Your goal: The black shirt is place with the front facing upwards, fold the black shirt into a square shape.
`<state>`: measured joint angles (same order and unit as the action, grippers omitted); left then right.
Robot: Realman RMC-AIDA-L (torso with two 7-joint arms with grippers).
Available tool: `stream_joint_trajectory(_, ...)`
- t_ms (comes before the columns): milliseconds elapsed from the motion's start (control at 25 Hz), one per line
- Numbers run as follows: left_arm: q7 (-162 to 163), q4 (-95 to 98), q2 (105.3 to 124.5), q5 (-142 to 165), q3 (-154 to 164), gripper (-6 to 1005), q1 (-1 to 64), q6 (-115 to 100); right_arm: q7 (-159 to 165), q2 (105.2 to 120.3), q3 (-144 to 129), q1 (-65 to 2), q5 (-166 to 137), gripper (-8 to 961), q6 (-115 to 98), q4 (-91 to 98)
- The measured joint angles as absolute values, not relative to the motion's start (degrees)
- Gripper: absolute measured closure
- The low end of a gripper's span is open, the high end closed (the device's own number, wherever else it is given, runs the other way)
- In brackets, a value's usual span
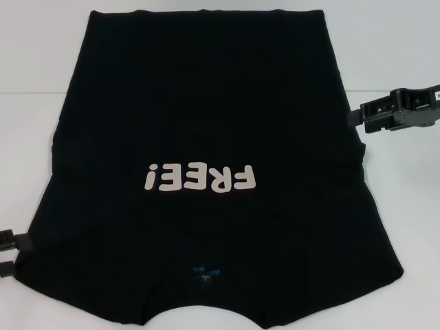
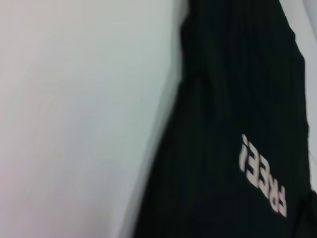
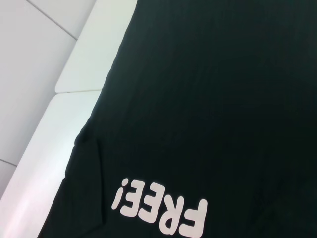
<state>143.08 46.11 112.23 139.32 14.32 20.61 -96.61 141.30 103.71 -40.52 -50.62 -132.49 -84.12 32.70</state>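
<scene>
The black shirt (image 1: 206, 103) lies flat on the white table, front up, with the pale "FREE!" print (image 1: 199, 179) facing me upside down and the small blue neck label (image 1: 205, 272) near the front edge. Its sleeves are not sticking out at the sides. It also shows in the left wrist view (image 2: 233, 99) and the right wrist view (image 3: 213, 99). My left gripper (image 1: 20, 253) is at the shirt's left edge near the front, fingers apart and empty. My right gripper (image 1: 359, 117) is at the shirt's right edge, about halfway up, pointing at the cloth.
The white table (image 1: 41, 82) shows as bare strips on both sides of the shirt. The right wrist view shows the table's rim (image 3: 64, 114) and pale floor beyond it. The shirt's collar end reaches the table's front edge.
</scene>
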Motion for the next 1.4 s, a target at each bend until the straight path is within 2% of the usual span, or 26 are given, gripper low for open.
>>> stream_joint_trajectory(1400, 142.57, 43.5, 112.61, 141.16, 15.03, 252, 20.92, -88.57, 141.52, 103.71, -40.51, -50.49, -132.45, 370, -84.03, 32.48)
